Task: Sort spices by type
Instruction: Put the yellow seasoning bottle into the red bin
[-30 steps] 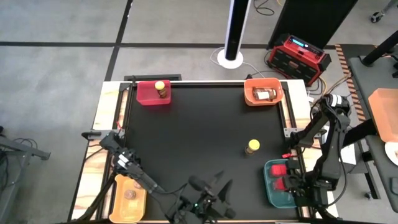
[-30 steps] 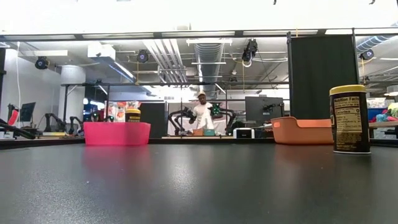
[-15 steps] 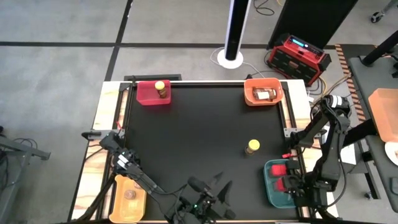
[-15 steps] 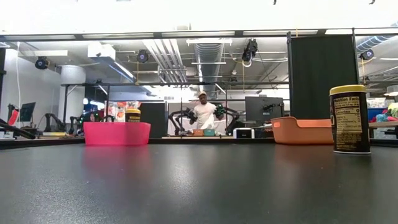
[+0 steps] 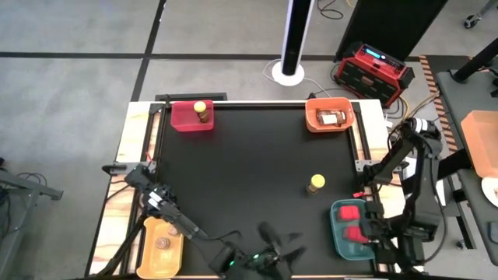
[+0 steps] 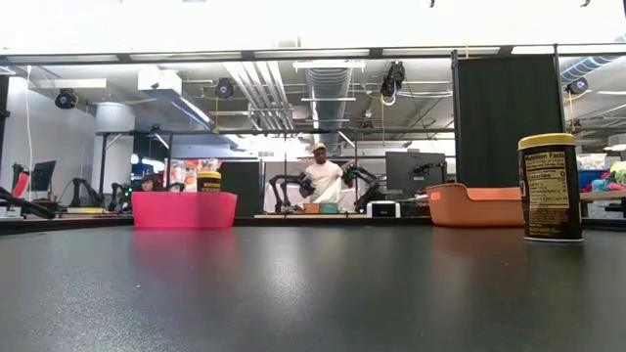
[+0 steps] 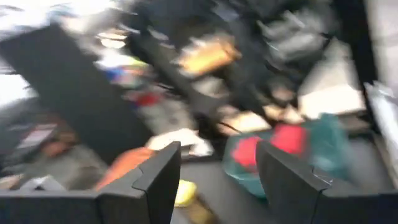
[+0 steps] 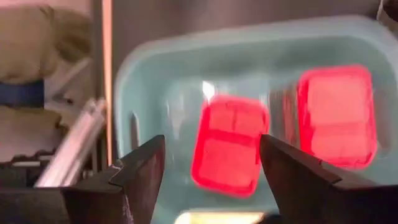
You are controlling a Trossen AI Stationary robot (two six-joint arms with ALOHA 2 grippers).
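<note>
Since a second ago our left gripper [image 5: 274,250] has shifted rightward along the near edge of the surface [image 5: 249,171], jaws spread. Our right gripper [image 8: 208,177], released, hovers over two red containers [image 8: 227,144] in the teal bin [image 5: 342,243]. One yellow-lidded jar [image 5: 316,183] stands loose mid-surface.

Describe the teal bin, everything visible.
The teal bin is a translucent, plastic-looking rectangular tub with rounded corners and a raised rim. It sits flat at the table's near right corner. Inside lie two red blocky containers side by side on its floor, apart from each other. The right gripper hovers above it, open, fingers straddling one red container without touching it. In the high view the right arm covers the bin's right edge.
</note>
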